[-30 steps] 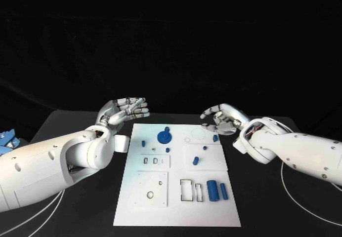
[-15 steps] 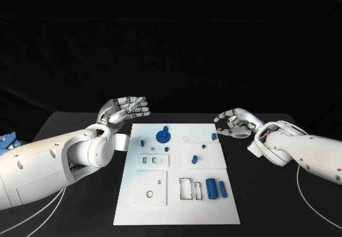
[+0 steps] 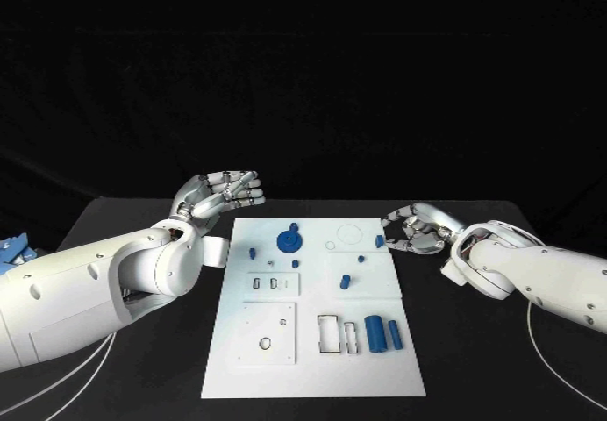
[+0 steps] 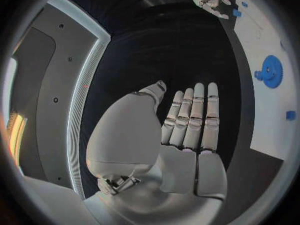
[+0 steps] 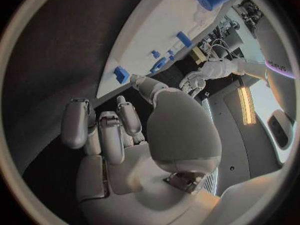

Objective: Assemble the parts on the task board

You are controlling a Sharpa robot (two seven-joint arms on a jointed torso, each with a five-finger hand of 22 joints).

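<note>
Draws the empty right hand [image 3: 412, 230], fingers curled, off the board [image 3: 317, 368] to the desk [image 3: 468, 351] beside its edge, leaves the left hand [image 3: 223, 195] raised, half-curled, empty, parts [image 3: 375, 331] ungrasped, assembly pending.

White arms [image 3: 89, 285] — silver fingers [image 3: 234, 189] — thin white cables [image 3: 544, 368].

Black table [image 3: 152, 368] under the white task board [image 3: 367, 368], white cables [image 3: 546, 368] along both sides.
</note>
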